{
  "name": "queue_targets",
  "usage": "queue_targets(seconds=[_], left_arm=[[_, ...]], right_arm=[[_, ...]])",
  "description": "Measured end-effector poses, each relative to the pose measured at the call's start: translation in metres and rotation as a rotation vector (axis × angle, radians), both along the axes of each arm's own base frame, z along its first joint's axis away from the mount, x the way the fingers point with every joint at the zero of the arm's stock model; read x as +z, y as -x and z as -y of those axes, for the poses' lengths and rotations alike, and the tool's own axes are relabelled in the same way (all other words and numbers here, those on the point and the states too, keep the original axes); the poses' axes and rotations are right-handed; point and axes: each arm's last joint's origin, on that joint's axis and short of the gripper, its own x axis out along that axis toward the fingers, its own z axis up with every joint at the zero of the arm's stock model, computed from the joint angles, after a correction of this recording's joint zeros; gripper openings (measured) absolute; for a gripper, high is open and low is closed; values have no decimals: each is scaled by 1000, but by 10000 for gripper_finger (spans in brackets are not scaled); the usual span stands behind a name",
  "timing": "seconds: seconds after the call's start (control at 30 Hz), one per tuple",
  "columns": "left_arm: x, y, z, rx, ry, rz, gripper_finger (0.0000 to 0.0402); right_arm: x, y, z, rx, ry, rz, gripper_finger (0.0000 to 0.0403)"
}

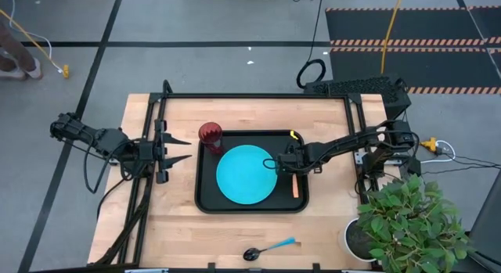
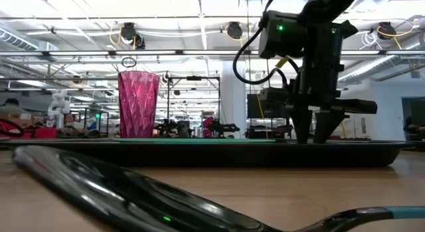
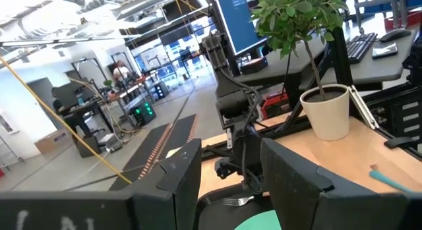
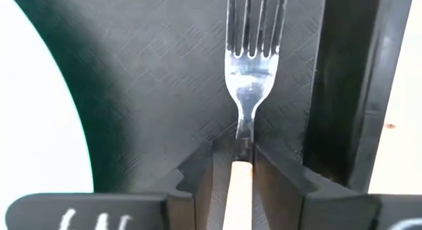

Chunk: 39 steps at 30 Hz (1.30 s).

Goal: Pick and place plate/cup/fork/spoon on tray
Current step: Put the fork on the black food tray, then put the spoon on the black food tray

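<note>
Right gripper (image 4: 241, 167), frame centre of the high view: opening around the fork (image 4: 249, 72), low over the tray (image 1: 207, 202) beside the plate (image 1: 245, 174). Left gripper (image 1: 182, 149): idle, fingers apart, left of tray.

A wooden table (image 1: 235, 226) has a potted plant (image 1: 407, 218) in a white pot (image 3: 326, 111) at its near right corner. Beyond the table's far right corner a keyboard (image 1: 348, 87) lies on a dark stand, with a black cable loop (image 1: 311, 72) beside it, and black floor mats with striped edges (image 1: 407, 44) lie farther off. A yellow cable (image 1: 389, 26) runs across the mats, and the grey floor carries dark tape lines (image 1: 102, 46).
</note>
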Motion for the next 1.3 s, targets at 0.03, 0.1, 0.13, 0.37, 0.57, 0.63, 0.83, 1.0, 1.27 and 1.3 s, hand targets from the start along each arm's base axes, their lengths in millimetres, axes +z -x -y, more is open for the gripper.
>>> queue_targets(seconds=[0.03, 0.1, 0.13, 0.37, 0.57, 0.63, 0.83, 1.0, 1.27, 1.3], left_arm=[[0, 0, 0, 0, 1, 0, 161], [0, 0, 0, 0, 1, 0, 161], [0, 0, 0, 0, 1, 0, 161], [0, 0, 0, 0, 0, -1, 161], [0, 0, 0, 0, 1, -3, 161], [-1, 0, 0, 0, 0, -6, 161], [-1, 0, 0, 0, 4, -8, 161], [0, 0, 0, 1, 10, -1, 161], [1, 0, -1, 22, 27, 10, 161], [1, 0, -1, 36, 41, 14, 161]], right_arm=[[1, 0, 0, 10, 1, 1, 105], [3, 1, 0, 23, 1, 6, 109], [5, 2, 0, 27, 0, 12, 110], [33, 9, 1, 39, 13, 114, 112], [54, 17, -2, 88, 35, 188, 112], [60, 17, -8, 157, 44, 233, 112], [81, 0, -37, 463, 115, 518, 112], [89, -8, -65, 643, 154, 674, 112], [97, -27, -93, 941, 361, 926, 112], [98, -30, -95, 992, 414, 958, 112]])
